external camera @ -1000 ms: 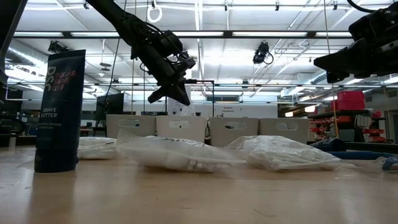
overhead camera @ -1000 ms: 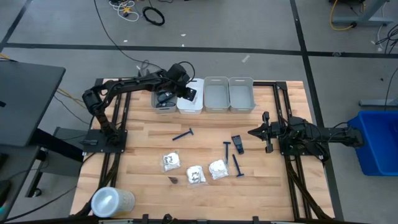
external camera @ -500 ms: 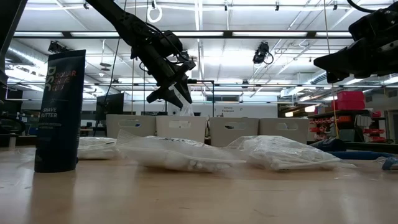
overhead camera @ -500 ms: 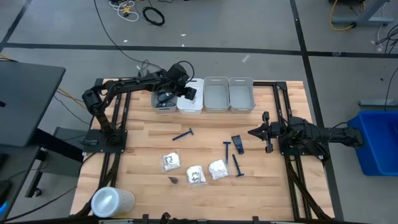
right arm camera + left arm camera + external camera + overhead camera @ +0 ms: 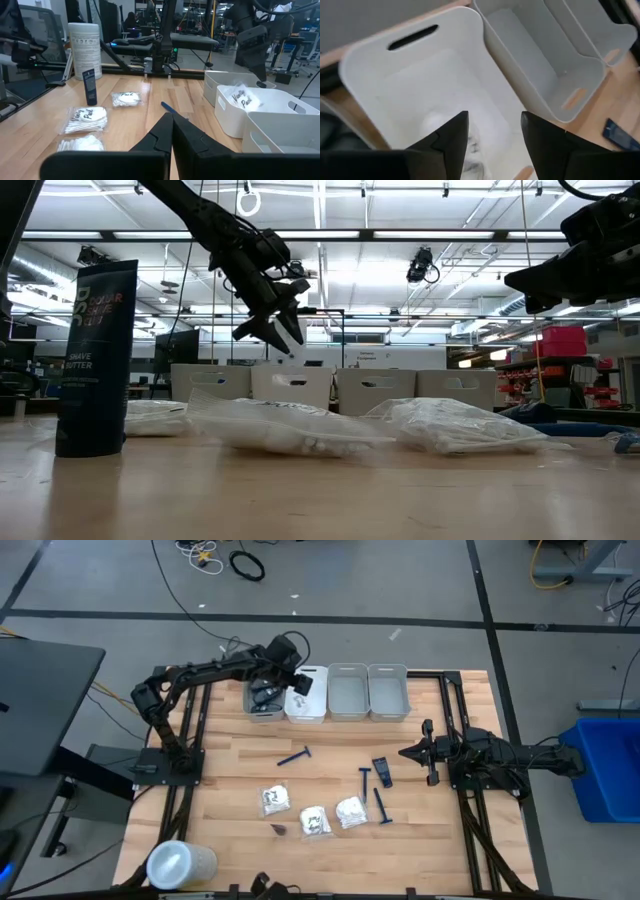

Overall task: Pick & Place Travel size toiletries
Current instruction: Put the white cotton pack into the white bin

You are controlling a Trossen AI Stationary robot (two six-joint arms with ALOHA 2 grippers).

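1. The table (image 5: 230, 790) is a light butcher-block wooden top on a dark metal frame, standing on a grey concrete floor crossed by dark tape lines.
2. Four bins stand in a row along the far edge: a grey bin (image 5: 262, 700) holding dark items, a white bin (image 5: 306, 705), and two more grey bins (image 5: 348, 692) (image 5: 388, 690).
3. The left gripper (image 5: 272, 332) hangs above the white bin, its fingers (image 5: 545, 137) spread apart and holding nothing; a white packet is dropping into the bin below them.
4. The right gripper (image 5: 408, 753) rests over the right side of the table, fingers pressed together and holding nothing.
5. On the open wood lie three white packets (image 5: 273, 799) (image 5: 314, 821) (image 5: 350, 811) near the front, one of them beside a small dark item (image 5: 279, 829).
6. A blue razor (image 5: 294, 756) lies near the middle; two more blue razors (image 5: 365, 781) (image 5: 381, 807) lie to its right, with a dark tube (image 5: 381, 772) lying just beside them.
7. A white canister of wipes (image 5: 180, 864) sits at the front left corner of the table.
8. Beyond the table, cables (image 5: 246, 564) trail on the floor, a blue tub (image 5: 603, 765) stands to the right, and a dark grey surface (image 5: 40, 705) shows at the left.
9. The low view looks into a large workshop with ceiling strip lights (image 5: 400, 237) and shelving at the back.
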